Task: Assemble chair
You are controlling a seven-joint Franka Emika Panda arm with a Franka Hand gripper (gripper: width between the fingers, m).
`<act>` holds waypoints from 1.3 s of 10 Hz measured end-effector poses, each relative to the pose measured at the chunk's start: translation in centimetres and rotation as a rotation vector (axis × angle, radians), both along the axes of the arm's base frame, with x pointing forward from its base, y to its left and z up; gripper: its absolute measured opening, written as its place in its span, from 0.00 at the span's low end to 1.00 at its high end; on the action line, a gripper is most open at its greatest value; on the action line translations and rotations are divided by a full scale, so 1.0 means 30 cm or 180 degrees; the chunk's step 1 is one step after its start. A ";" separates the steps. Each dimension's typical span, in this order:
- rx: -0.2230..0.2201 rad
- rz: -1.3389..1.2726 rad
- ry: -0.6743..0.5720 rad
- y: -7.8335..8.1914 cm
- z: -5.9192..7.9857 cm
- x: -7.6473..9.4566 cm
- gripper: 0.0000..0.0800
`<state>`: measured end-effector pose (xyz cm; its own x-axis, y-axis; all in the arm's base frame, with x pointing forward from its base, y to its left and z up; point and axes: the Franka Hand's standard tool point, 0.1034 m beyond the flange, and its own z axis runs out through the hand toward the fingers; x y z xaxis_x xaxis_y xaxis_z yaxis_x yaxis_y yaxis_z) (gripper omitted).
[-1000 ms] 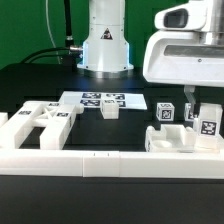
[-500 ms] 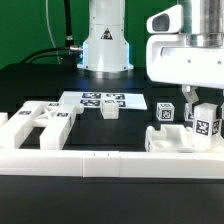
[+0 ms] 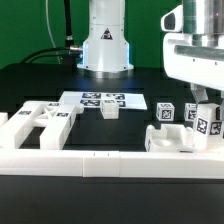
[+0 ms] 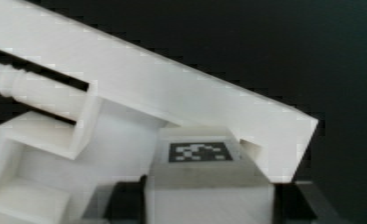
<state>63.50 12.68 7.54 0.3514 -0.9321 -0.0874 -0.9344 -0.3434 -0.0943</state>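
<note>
In the exterior view my gripper (image 3: 207, 118) hangs at the right, shut on a small white tagged block (image 3: 209, 126). The block sits just above a white chair piece (image 3: 172, 141) near the front wall. In the wrist view the same block (image 4: 208, 165), tag facing the camera, fills the space between my dark fingers (image 4: 134, 202), and my gripper (image 4: 206, 205) is closed on its sides. Beyond it lies the long white border wall (image 4: 180, 85), with a ridged peg (image 4: 27, 84) sticking out of the chair piece at the left. Whether the block touches that piece I cannot tell.
A white chair frame piece (image 3: 40, 120) lies at the exterior view's left. The marker board (image 3: 100, 99) lies mid-table with a small block (image 3: 110, 111) in front. Two tagged blocks (image 3: 165, 113) (image 3: 190, 113) stand behind the gripper. A low white border wall (image 3: 100, 166) runs along the front; the robot base (image 3: 105, 45) stands behind.
The wrist housing has turned. The held block has stayed in almost the same place, and the grip is unchanged.
</note>
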 end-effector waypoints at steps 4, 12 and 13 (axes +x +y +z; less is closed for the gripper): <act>-0.0037 0.0545 -0.0019 0.019 0.012 0.001 0.77; -0.0169 0.2816 -0.0277 0.006 0.012 0.004 0.81; -0.0208 0.3204 -0.0315 0.003 0.013 0.005 0.81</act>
<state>63.66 12.76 7.91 0.9793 -0.2006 0.0253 -0.1968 -0.9744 -0.1085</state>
